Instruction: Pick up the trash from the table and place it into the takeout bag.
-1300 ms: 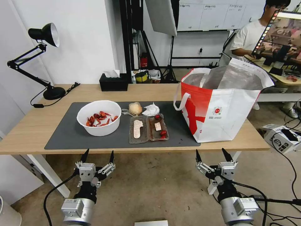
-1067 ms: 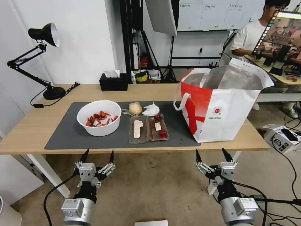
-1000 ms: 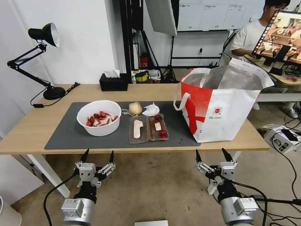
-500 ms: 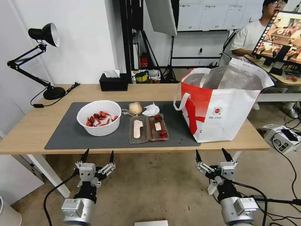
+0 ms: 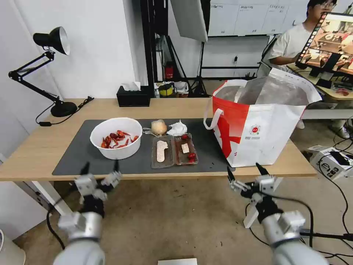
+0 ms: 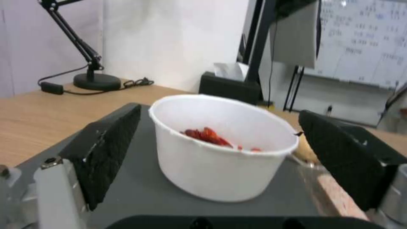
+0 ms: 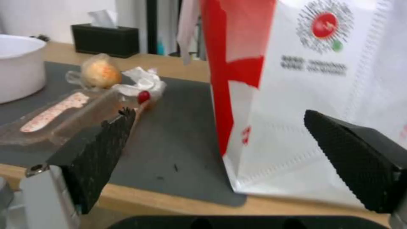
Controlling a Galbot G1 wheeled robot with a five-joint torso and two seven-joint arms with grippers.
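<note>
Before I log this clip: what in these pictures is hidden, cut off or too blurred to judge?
- Inside of the takeout bag, head view: its front wall hides the bottom, so the contents cannot be told.
- Bowl, left wrist view: its near wall hides most of the shells.
- Clear tray, right wrist view: partly behind the right gripper finger and blurred.
- Small print under the bag's logo, right wrist view: too blurred to read.
- Left gripper, head view: motion-blurred.

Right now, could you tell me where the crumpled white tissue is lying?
In the head view, the crumpled white tissue lies on the dark grey mat, beside the beige ball-like lump and just behind the clear plastic hinged tray.
</note>
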